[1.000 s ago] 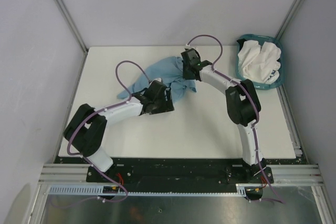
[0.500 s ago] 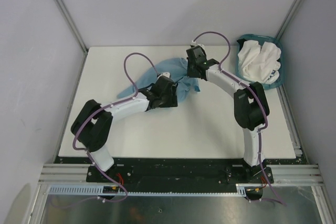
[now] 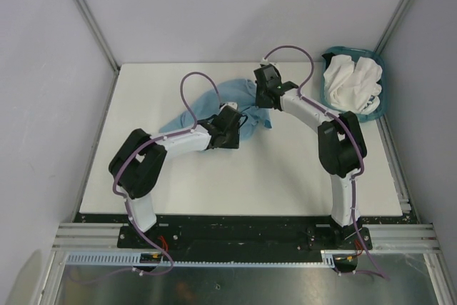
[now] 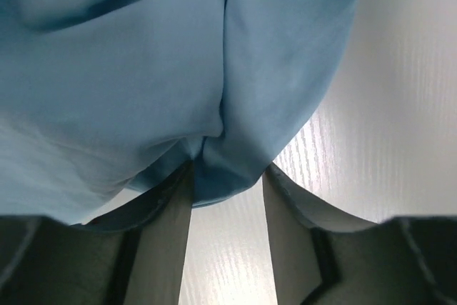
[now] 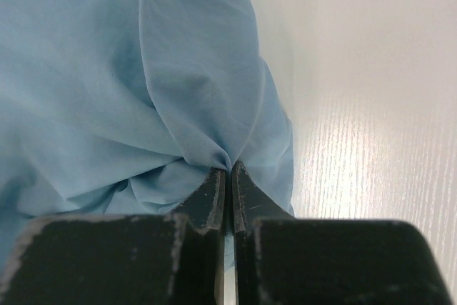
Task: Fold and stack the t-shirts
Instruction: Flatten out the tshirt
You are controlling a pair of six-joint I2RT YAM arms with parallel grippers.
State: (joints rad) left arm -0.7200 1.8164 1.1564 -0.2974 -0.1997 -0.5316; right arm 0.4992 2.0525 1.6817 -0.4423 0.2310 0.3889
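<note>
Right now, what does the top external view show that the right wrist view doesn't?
Only top external: the left pincer and, at the far right, the teal basket holding white t-shirts. Only right wrist: that the right pincer is shut, pinching a fold of cloth. Both: the light blue t-shirt, crumpled on the white table.

Robot test cell, laboratory type: white table closed in by plain grey wall panels on aluminium frame posts; two robot arms, left arm and right arm, bolted to a black base plate at the near edge; exposed purple cables; extrusion rail and slotted cable duct in front; test pieces limited to a light blue t-shirt and a teal basket of white cloth
</note>
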